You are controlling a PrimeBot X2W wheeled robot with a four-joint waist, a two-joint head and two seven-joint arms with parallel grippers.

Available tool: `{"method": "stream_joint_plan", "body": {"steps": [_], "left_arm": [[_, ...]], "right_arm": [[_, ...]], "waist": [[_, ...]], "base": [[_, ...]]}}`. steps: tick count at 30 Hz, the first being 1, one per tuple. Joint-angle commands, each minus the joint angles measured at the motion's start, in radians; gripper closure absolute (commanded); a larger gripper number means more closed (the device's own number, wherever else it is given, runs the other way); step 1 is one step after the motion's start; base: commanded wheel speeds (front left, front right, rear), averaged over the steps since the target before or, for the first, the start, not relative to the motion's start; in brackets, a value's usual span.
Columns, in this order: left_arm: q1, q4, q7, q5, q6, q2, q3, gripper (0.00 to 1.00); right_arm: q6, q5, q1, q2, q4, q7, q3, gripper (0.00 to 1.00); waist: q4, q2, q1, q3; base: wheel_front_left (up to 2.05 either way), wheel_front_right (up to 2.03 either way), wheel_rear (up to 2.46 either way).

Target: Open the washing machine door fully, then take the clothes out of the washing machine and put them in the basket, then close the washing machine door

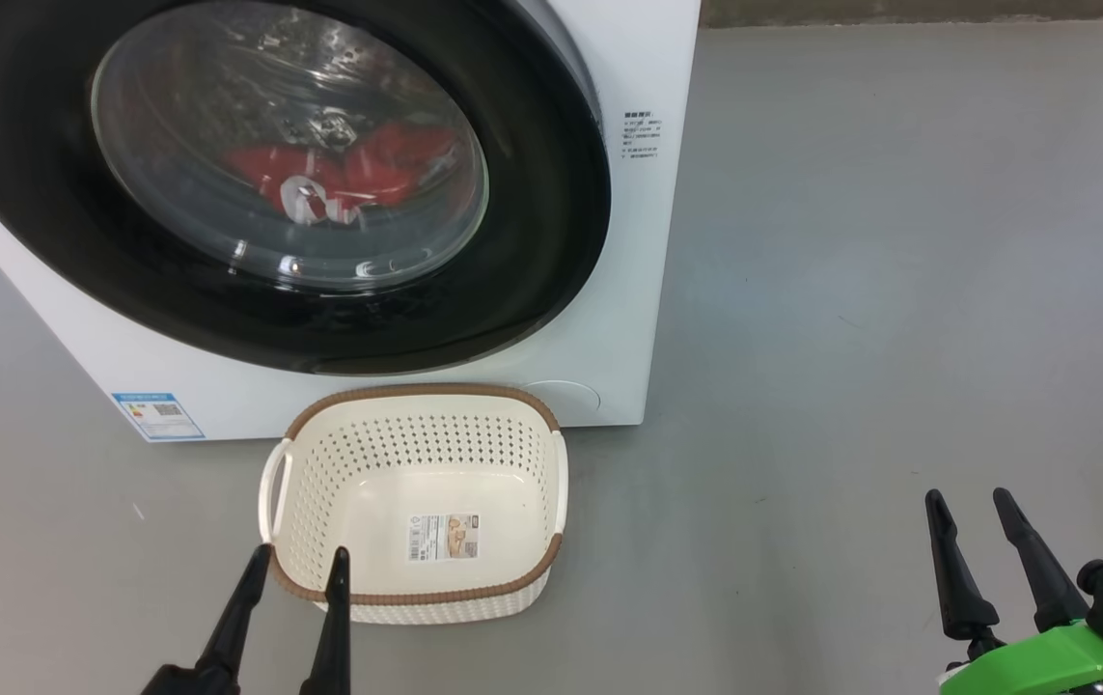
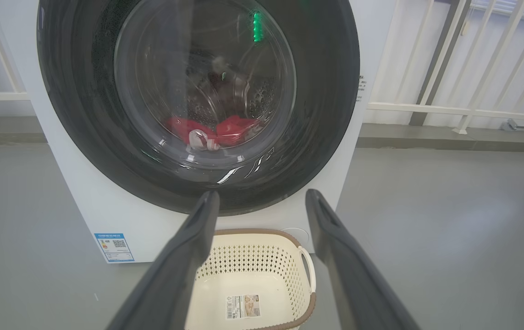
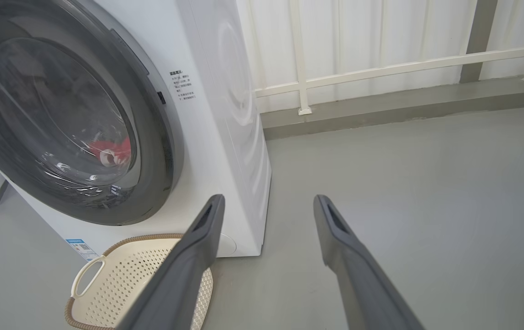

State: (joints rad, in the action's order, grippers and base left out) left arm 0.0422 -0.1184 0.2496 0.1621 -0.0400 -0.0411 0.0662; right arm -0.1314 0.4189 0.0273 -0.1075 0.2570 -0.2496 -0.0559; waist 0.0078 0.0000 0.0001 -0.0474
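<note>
Washing machine door (image 1: 532, 193) closed; left jaws near basket (image 1: 426, 390), right jaws well aside, both aimed forward, parted, empty.

The washing machine door (image 1: 252, 106) has a glossy black rim and clear, shining glass. The washing machine (image 1: 643, 290) is smooth white (a little glossy). The clothes (image 1: 387, 164) are soft red cloth. The basket (image 1: 512, 449) is matt cream plastic with a brown woven-look rim.

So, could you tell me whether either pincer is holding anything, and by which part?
Nothing is held. The left pincer and the right pincer are both open, with nothing between them; the clothes lie behind the washing machine door.
</note>
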Motion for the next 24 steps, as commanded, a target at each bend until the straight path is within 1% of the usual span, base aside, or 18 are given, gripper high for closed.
{"method": "stream_joint_plan", "body": {"steps": [1, 17, 18, 19, 20, 21, 22, 24], "left_arm": [[-0.016, 0.018, 0.012, 0.013, 0.007, -0.009, -0.036, 0.0], [-0.026, 0.013, 0.012, 0.019, 0.007, -0.009, -0.031, 0.0], [-0.026, 0.014, 0.012, 0.02, 0.007, -0.009, -0.029, 0.0], [-0.027, 0.015, 0.012, 0.021, 0.008, -0.009, -0.027, 0.0], [-0.029, 0.016, 0.012, 0.023, 0.008, -0.009, -0.025, 0.0], [-0.03, 0.017, 0.012, 0.024, 0.009, -0.009, -0.024, 0.0], [-0.032, 0.018, 0.012, 0.026, 0.01, -0.009, -0.023, 0.0], [-0.035, 0.02, 0.012, 0.027, 0.011, -0.009, -0.019, 0.0]], "right_arm": [[0.001, -0.011, -0.001, -0.011, -0.021, -0.012, 0.015, 0.0], [0.001, -0.01, -0.016, 0.003, -0.053, -0.012, 0.013, 0.0], [0.001, -0.003, -0.018, 0.005, -0.059, -0.012, 0.015, 0.04], [0.001, 0.006, -0.02, 0.007, -0.065, -0.012, 0.018, 0.45], [0.001, 0.017, -0.025, 0.008, -0.07, -0.012, 0.023, 0.68], [0.001, 0.025, -0.031, 0.009, -0.076, -0.012, 0.03, 0.98], [0.001, 0.033, -0.04, 0.008, -0.083, -0.012, 0.038, 1.0], [0.001, 0.05, -0.062, 0.008, -0.093, -0.012, 0.05, 1.0]], "waist": [[0.0, 0.0, -0.0001, -0.002], [0.009, 0.0, -0.0001, -0.005], [0.011, 0.0, -0.0001, -0.005], [0.013, 0.0, -0.0001, -0.006], [0.015, 0.0, -0.0001, -0.008], [0.017, 0.0, -0.0001, -0.01], [0.018, 0.0, -0.0001, -0.012], [0.022, 0.0, -0.0001, -0.016]], "base": [[0.0, 0.0, 0.0], [0.0, 0.0, 0.0], [0.0, 0.0, 0.0], [0.0, 0.0, 0.0], [0.0, 0.0, 0.0], [0.0, 0.0, 0.0], [0.0, 0.0, 0.0], [0.0, 0.0, 0.0]]}}
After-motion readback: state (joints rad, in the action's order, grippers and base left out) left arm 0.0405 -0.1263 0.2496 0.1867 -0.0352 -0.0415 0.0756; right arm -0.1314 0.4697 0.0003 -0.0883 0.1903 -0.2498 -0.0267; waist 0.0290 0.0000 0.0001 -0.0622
